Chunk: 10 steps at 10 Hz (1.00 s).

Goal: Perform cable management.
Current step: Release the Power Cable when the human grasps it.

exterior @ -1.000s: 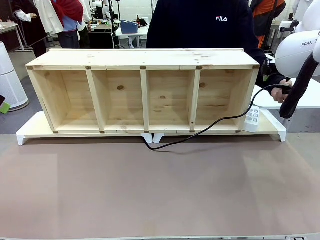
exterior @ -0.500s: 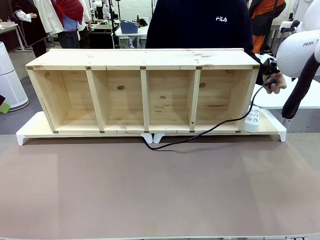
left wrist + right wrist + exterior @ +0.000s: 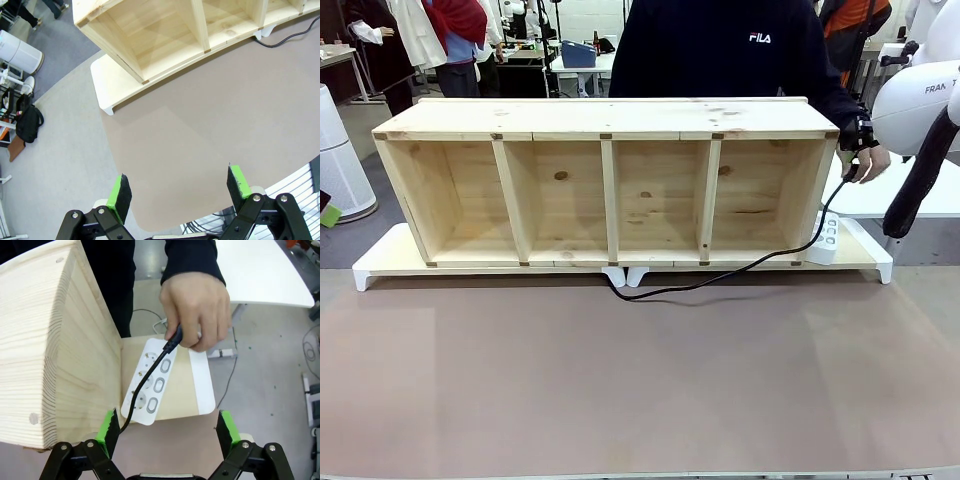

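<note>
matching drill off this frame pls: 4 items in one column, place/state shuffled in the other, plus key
Items
1. cable
2. power strip
3. left gripper
4. wooden shelf

Places/states
A. open over the bare table, nothing between its pads
B. lying on the white riser beside the shelf's right end
C. four empty compartments facing the robot
D. plug end pinched in the person's hand, cord trailing along the shelf front

Pairs: 1-D, 2-B, 3-A, 4-C
</note>
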Each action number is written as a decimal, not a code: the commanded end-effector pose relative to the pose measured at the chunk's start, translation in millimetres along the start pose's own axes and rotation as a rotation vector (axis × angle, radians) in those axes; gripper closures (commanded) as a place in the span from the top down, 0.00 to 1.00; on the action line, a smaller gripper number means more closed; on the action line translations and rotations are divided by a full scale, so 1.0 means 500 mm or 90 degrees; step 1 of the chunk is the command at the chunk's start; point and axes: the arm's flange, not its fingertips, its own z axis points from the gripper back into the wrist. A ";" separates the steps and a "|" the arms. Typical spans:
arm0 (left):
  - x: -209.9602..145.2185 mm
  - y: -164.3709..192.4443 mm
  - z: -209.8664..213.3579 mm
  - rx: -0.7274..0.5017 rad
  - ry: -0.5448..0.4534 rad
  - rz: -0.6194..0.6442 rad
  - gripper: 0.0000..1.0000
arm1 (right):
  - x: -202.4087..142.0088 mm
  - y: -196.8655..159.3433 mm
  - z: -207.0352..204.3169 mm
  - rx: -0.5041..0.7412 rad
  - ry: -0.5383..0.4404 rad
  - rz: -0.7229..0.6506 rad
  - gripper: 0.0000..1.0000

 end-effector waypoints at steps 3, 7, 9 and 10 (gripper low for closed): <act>-0.001 0.000 0.000 -0.003 -0.001 0.000 1.00 | -0.001 0.001 -0.003 0.005 0.003 -0.007 1.00; -0.001 0.000 0.000 -0.003 -0.001 0.000 1.00 | -0.001 0.001 -0.003 0.005 0.003 -0.007 1.00; -0.001 0.000 0.000 -0.003 -0.001 0.000 1.00 | -0.001 0.001 -0.003 0.005 0.003 -0.007 1.00; -0.001 0.000 0.000 -0.003 -0.001 0.000 1.00 | -0.001 0.001 -0.003 0.005 0.003 -0.007 1.00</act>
